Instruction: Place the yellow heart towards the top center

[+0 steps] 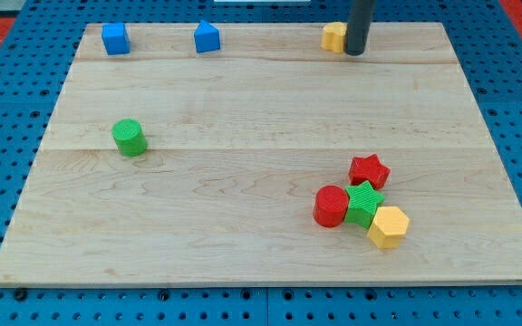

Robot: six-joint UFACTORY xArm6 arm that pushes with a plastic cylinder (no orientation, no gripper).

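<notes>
Starting nearest the view's bottom: four blocks sit clustered at about 4 o'clock on the board [243, 226]. The yellow hexagon [388, 226] is the closest one. At its 10 o'clock sits the green star [364, 202], touching it. The red cylinder [331, 206] is at 9 o'clock of the green star, also touching. The red star [369, 170] is at 12 o'clock of the green star, just beside it; contact is hard to call.

Mid board, at about 9 o'clock, the green cylinder [130, 138] stands alone, well apart from everything else.

Far edge, running from 11 toward 1 o'clock: the blue cube [115, 39] is near the far left corner. The blue block with a peaked top [207, 37] follows at about 11:30, apart from the cube. The yellow heart [334, 36] sits at roughly 12:30, close to the far edge and a bit right of top center.

My tip [355, 52] is at 3 o'clock of the yellow heart, right up against it. The dark rod hides the heart's right side, so I cannot tell true contact from overlap.

No pincer on this rig, just the rod, so there is no open or closed state to report.
</notes>
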